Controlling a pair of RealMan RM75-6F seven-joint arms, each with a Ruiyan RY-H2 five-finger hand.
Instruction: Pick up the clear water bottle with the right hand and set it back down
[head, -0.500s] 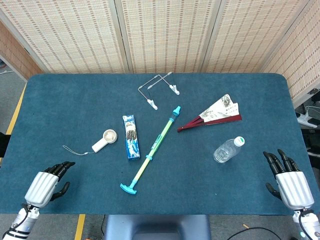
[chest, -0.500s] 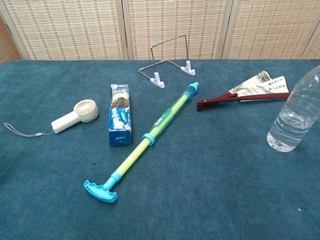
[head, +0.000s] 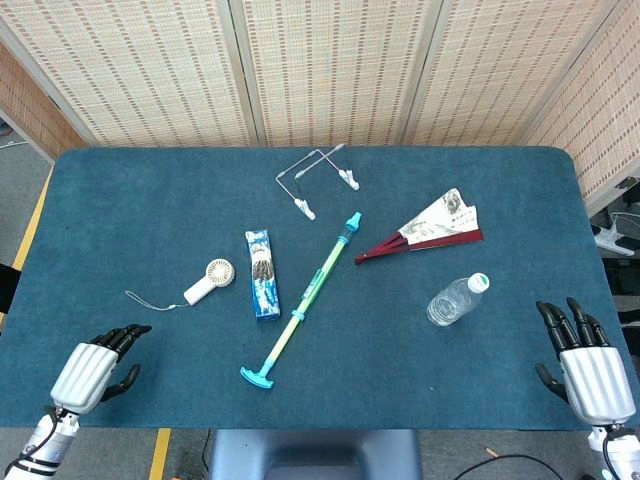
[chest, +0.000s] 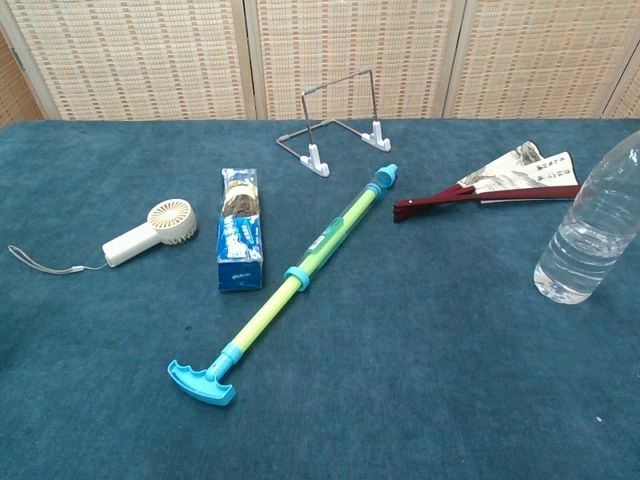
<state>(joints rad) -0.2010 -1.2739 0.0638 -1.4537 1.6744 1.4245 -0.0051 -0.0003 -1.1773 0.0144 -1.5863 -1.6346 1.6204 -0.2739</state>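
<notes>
The clear water bottle (head: 456, 299) stands upright on the blue table at the right; in the chest view the bottle (chest: 591, 230) rises at the right edge. My right hand (head: 585, 364) hovers at the table's near right corner, well to the right of the bottle, fingers spread and holding nothing. At the near left corner my left hand (head: 96, 366) hovers with its fingers apart and slightly curled, holding nothing. Neither hand shows in the chest view.
A folded paper fan (head: 428, 228) lies behind the bottle. A long green-blue water squirter (head: 305, 296) runs diagonally across the middle, with a blue snack box (head: 262, 274), a small white handheld fan (head: 208, 281) and a wire stand (head: 317, 179) further left and back.
My right hand has risen slightly. The bottle and my left hand have not moved.
</notes>
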